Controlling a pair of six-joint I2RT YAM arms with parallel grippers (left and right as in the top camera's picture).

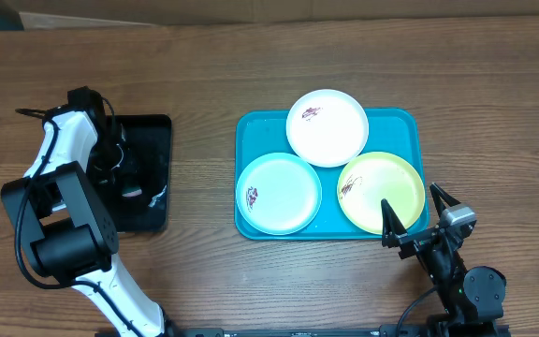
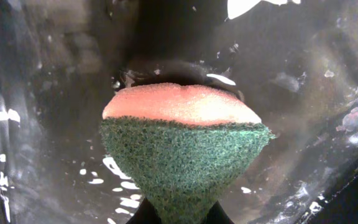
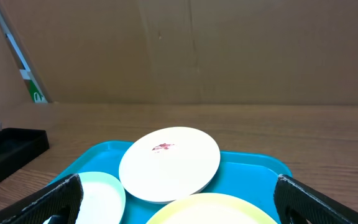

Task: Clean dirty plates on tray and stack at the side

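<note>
Meanwhile, the left pincer (image 2: 182, 214) pinches a sponge (image 2: 185, 149), coarse green scourer on smooth orange foam, over the wet, glossy black tray (image 1: 152, 168). Three round, shallow plates (image 1: 327, 127) sit on the rimmed turquoise tray (image 1: 260, 126); the right pincer (image 1: 408, 197) is spread wide beside its corner.

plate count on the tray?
3, all on the turquoise tray: white plate far middle, pale blue plate near left, yellow-green plate near right. None looks hidden underneath.
</note>
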